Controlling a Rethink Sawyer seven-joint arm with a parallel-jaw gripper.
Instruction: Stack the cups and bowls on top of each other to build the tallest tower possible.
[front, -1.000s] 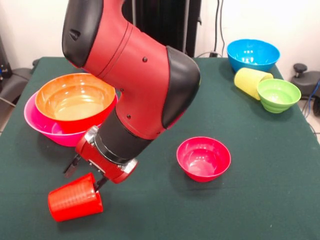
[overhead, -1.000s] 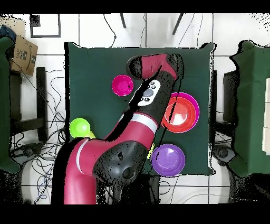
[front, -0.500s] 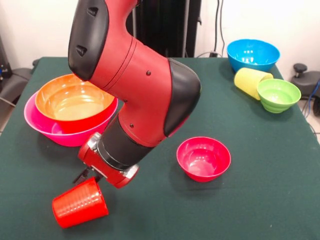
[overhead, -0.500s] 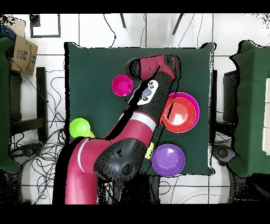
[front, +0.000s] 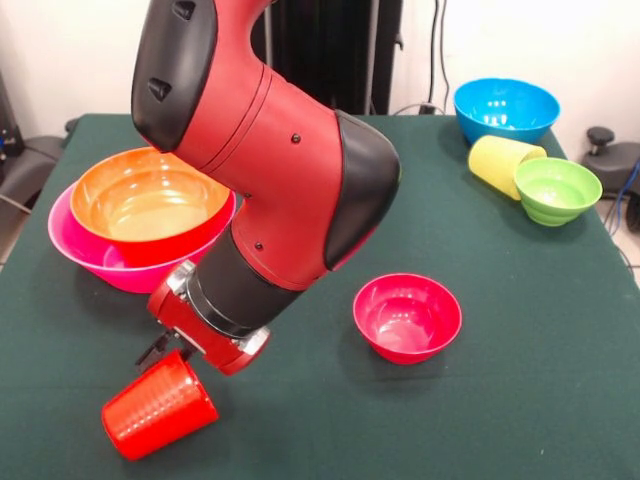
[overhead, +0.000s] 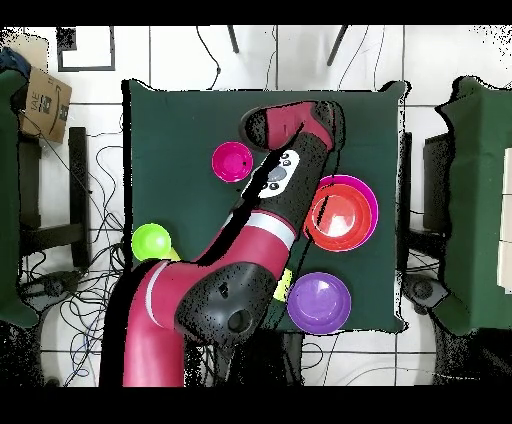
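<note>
Lying on its side near the front edge of the dark green cloth surface (front: 520, 330), the red ribbed plastic tumbler (front: 160, 406) touches the pincer (front: 165, 352); whether the pincer grips it, I cannot tell. Behind it, 1 large orange glossy bowl (front: 150, 203) sits nested in 1 large pink bowl (front: 88, 250). Apart to the right stands a small magenta bowl (front: 407, 317).

I see 1 red cup (front: 158, 405) tipped on its side near the table's front-left corner, 1 orange bowl (front: 150, 203) nested in a pink bowl (front: 85, 250) by the left edge, and 1 magenta bowl (front: 407, 316) upright mid-table.
</note>
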